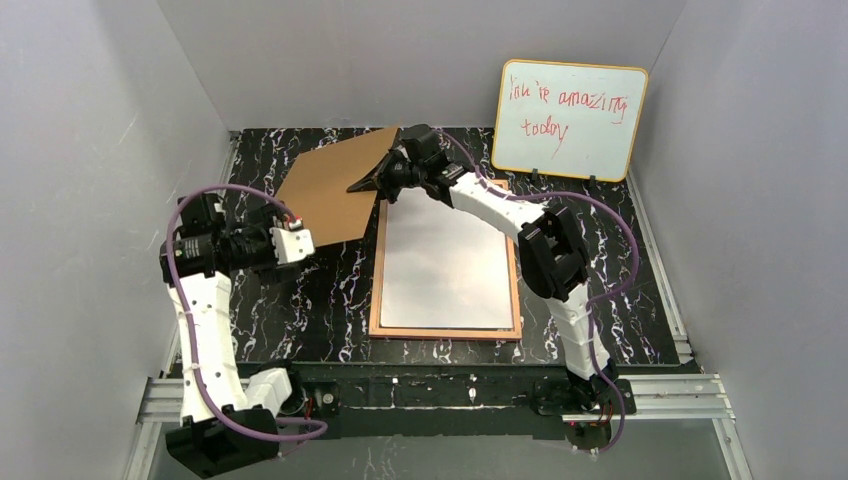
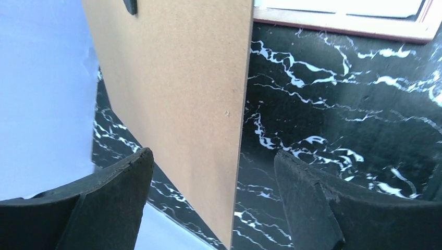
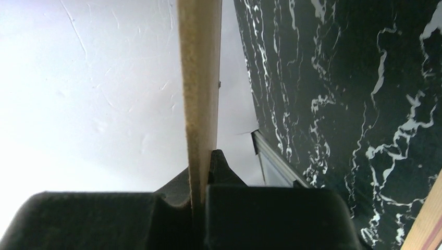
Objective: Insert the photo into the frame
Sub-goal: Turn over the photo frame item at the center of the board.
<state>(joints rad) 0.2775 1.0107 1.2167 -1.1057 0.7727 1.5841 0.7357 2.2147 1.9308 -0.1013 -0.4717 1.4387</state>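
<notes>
The right end effector (image 1: 392,178) is clamped on the right-hand edge of the brown backing board (image 1: 330,190). Its wrist view shows the board's thin edge pinched between the two closed fingers. The left end effector (image 1: 298,240) has its fingers spread wide on either side of the board's low corner. From its own camera the board's edge runs between them without either pad touching it. So the board is held up off the surface (image 1: 310,310) by the right arm alone, tilted, and off to the left of the frame (image 1: 445,333). The frame lies flat near the middle of the surface with its orange-tan reverse upward. A plain white sheet fills its opening edge to edge, and I take this to be the photo (image 1: 445,265) lying face down with its blank back up. Its printed side is hidden, so that cannot be confirmed. If so, the main step looks done: the photo sits inside the frame, roughly square to the border. What is left, by my reading, is to bring the backing board over, lower it into the recess on top of the photo and release it. Any clips on the frame are too small to make out. The whiteboard (image 1: 568,120) with red writing stands at the far right, apart from all this.
</notes>
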